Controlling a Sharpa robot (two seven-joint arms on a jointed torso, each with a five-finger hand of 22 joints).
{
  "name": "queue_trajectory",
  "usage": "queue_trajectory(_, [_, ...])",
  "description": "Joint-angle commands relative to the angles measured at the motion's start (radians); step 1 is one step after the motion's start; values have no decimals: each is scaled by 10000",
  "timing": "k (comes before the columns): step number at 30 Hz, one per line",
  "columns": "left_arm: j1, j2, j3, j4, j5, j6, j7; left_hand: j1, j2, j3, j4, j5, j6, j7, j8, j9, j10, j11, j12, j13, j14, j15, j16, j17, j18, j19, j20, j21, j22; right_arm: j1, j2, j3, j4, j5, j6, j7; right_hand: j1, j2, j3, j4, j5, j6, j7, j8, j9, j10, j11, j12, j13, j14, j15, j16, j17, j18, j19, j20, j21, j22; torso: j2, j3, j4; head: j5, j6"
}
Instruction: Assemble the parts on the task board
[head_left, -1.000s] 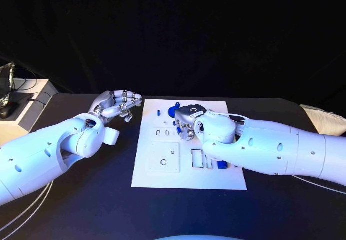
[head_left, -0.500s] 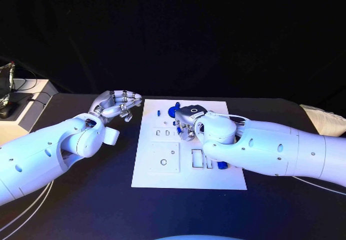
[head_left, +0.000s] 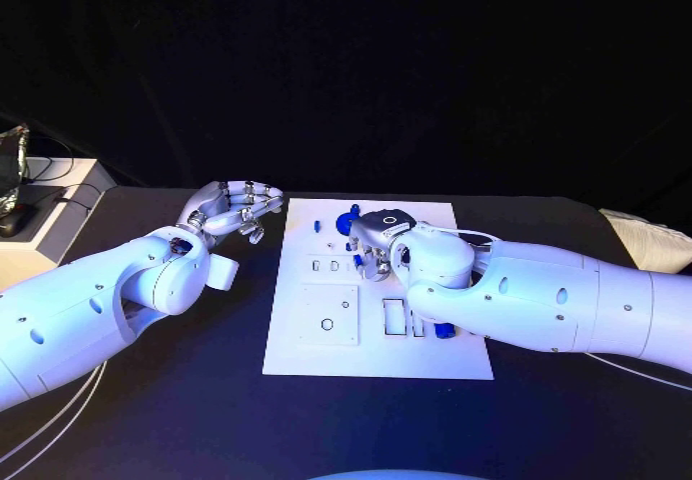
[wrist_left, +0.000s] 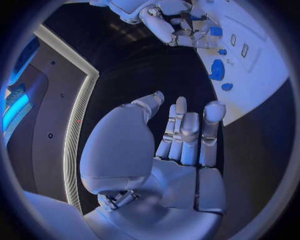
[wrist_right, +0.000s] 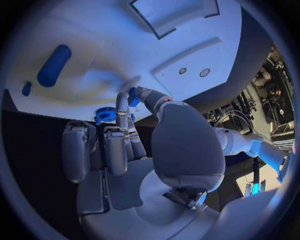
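Looking down from my head, I am holding my right hand (head_left: 378, 238) over the far middle of the flat white plastic task board (head_left: 325, 360), fingers curled down onto its surface among the small blue plastic parts (head_left: 351, 216) lying there. My left hand (head_left: 231, 210) is hanging just off the board's far left edge, fingers loosely bent and apart, holding nothing. My right hand is clearly the nearer one to the parts.

From my left wrist, I am seeing my own left hand (wrist_left: 181, 135) with its fingers loosely bent, side by side and empty, the board (wrist_left: 262, 75) well beyond them, and my right hand (wrist_left: 181, 30) working at the board's far end.

From my right wrist, I am pinching a small blue piece (wrist_right: 133, 97) between thumb and fingertip, right against the board (wrist_right: 112, 55), with a small blue toothed wheel (wrist_right: 105, 115) just beside my fingers. A blue cylindrical peg (wrist_right: 54, 65) is lying flat on the board beyond my fingertips, apart from them, its long axis running slantwise to my fingers. I judge the next move is seating the pinched piece, straight down from the fingertips.
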Motion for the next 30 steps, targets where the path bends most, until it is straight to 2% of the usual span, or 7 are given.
queue_trajectory(1, [2, 16, 7, 15, -6, 89, 53, 68, 25, 39, -20, -2, -41, 2, -17, -10, -60, 16, 20, -6, 47, 32, 54, -11, 73, 43, 23, 55, 15, -7, -21, -1, 18, -48, -129, 41, 283, 127, -544, 220, -40, -313, 89, 12, -114, -21, -42, -63, -63, 672, 13, -63, 996, 90, 402, -9, -71, 1747, 1, 3, 2, 4, 8])
queue_trajectory(5, [1, 17, 7, 13, -6, 102, 46, 70, 29, 43, -19, -2, -53, 4, -19, -23, -78, 18, 48, -14, 40, 34, 60, -27, 75, 34, 26, 56, 7, -12, -81, -1, 77, 38, -213, 66, 880, 262, -1560, 803, -75, -490, 122, 39, -283, -29, -18, -116, -176, 661, 55, -99, 944, 106, 389, 6, -171, 1718, -1, 7, -3, -3, 18])
queue_trajectory(10, [-1, 20, 7, 3, -17, 133, 13, 60, 14, 34, -15, -2, -76, 11, -31, -32, -88, 23, 53, -18, 31, 36, 54, -42, 75, 32, 27, 57, 7, -22, -304, 1, 322, 332, -571, 190, 1689, 232, -3301, 2198, -413, -836, 180, 29, -516, 36, 37, -40, -215, 659, 75, -122, 919, 107, 400, 36, -224, 1722, -3, 9, 1, -1, 30])
queue_trajectory(18, [-4, 27, 7, 6, -347, 223, -489, -452, -59, -315, 346, -1, -217, 180, -30, -62, 11, 150, 358, 65, 114, 150, 193, 58, 60, 52, 113, 103, 54, -11, -1201, 70, 1007, 1696, -2684, 1762, 1622, 494, -3960, 2196, -97, -6, 130, 584, -412, 292, 80, 293, -74, 436, 114, -567, 24, 283, 108, 91, -1146, 1329, -47, 9, -25, 5, 112])
queue_trajectory(23, [-2, 51, 7, 67, -911, 496, -1333, -1468, 215, -1017, 1323, 3, -133, 36, 624, 223, 420, 3, 2090, 1012, 781, 36, 1032, 1054, 25, 269, 51, 313, 334, 60, -1780, 134, 1072, 3588, -3771, 3248, 1703, 598, -3719, 2182, 162, 487, 113, 1052, -295, 559, 20, 895, 317, 476, 54, -564, 69, 260, 168, 28, -1065, 1371, -124, 35, -65, 23, 131])
queue_trajectory(26, [6, 77, 7, 149, -1389, 625, -2138, -2214, 659, -1456, 1419, 5, -259, -169, 1648, 711, 371, -195, 3965, 2091, 1424, -144, 1736, 2040, -121, 827, -127, 819, 1092, 148, -2157, 165, 942, 5535, -3962, 4190, 1521, 662, -3476, 2180, 589, 735, 3, 1534, -153, 500, -77, 1601, 905, 500, -28, -561, 91, 255, 198, -47, -1058, 1389, -207, 62, -87, 61, 145])
queue_trajectory(30, [92, 164, 10, 223, -1979, 970, -3395, -3249, 1038, -1910, 1442, 4, -155, -490, 2863, 1381, 1850, -487, 6504, 4966, 2039, -401, 2334, 3073, -358, 1656, -365, 1564, 2347, 252, -2532, 184, 581, 7934, -3737, 5280, 1121, 708, -2935, 2168, 1225, 548, -69, 2303, 443, 669, -130, 4396, 3508, 565, -73, -453, 319, 205, 299, -108, -831, 1534, -348, 137, -103, 96, 163])
